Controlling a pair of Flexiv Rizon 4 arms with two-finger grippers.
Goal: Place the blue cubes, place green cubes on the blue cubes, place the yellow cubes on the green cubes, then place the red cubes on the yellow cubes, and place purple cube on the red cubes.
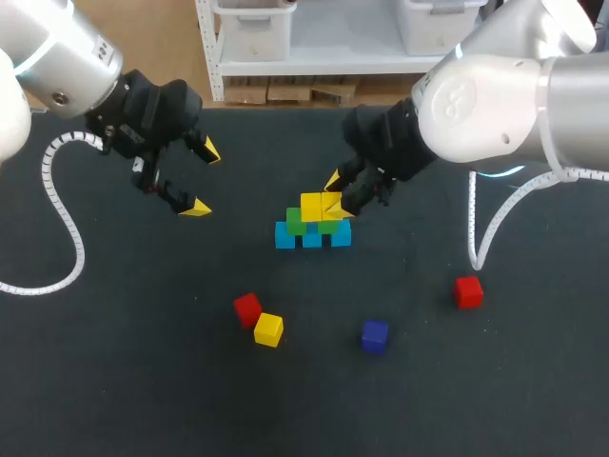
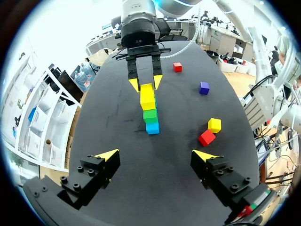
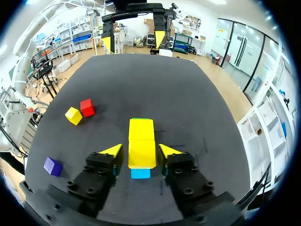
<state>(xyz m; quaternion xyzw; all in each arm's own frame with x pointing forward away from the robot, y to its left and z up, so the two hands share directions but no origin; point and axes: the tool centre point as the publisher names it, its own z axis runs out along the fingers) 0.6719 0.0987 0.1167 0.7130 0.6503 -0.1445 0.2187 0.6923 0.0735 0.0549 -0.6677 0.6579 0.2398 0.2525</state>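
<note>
At the middle of the dark table (image 1: 143,381) stands the stack: a row of blue cubes (image 1: 312,238) at the base, green cubes (image 1: 296,222) on them, and two yellow cubes on top. The right gripper (image 2: 146,83) is down around the right-hand yellow cube (image 3: 142,157), which sits level beside its yellow neighbour (image 1: 310,206). Whether that claw is clamped on the cube or only flanks it, I cannot tell. The left gripper (image 1: 203,179) hangs well left of the stack, its claw spread wide and empty.

Nearer, a red cube (image 1: 247,307) and a loose yellow cube (image 1: 268,329) lie touching at a corner. The purple cube (image 1: 375,336) sits to their right, and a second red cube (image 1: 467,291) lies further right, well apart from the rest.

These cubes look small, rigid and light, with smooth flat faces that could slide under a skewed grip. Each is probably best taken square on two opposite side faces, at mid-height. The stack looks loose, so a sideways nudge on release would likely shift the layers below.
</note>
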